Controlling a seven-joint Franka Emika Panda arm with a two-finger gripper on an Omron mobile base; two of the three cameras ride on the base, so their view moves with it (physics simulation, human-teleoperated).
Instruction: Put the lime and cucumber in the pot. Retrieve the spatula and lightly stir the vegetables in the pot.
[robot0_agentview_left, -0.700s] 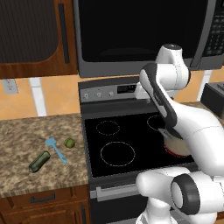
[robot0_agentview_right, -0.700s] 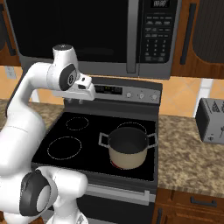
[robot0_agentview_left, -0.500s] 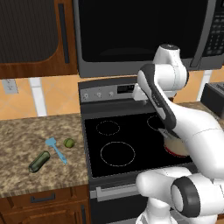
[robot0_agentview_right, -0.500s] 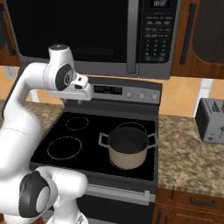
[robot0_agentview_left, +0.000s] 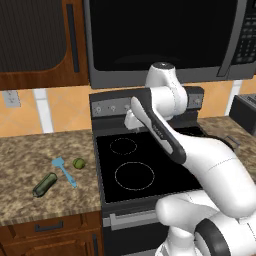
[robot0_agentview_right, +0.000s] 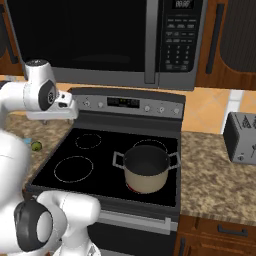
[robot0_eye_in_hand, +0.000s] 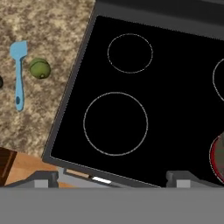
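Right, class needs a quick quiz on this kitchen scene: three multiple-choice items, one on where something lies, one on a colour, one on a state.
1. Where does the lime lie?
A. in the pot
B. on the counter beside the spatula
C. on a burner

2. What colour is the spatula?
A. light blue
B. red
C. black

3. What is in the pot?
A. the cucumber
B. the lime
C. nothing that shows

Answers:
1 B: the lime rests on the granite counter next to the spatula, left of the stove.
2 A: the spatula is light blue from blade to handle in the hand view.
3 C: the pot shows a dark inside with nothing in it, and the cucumber lies on the counter.
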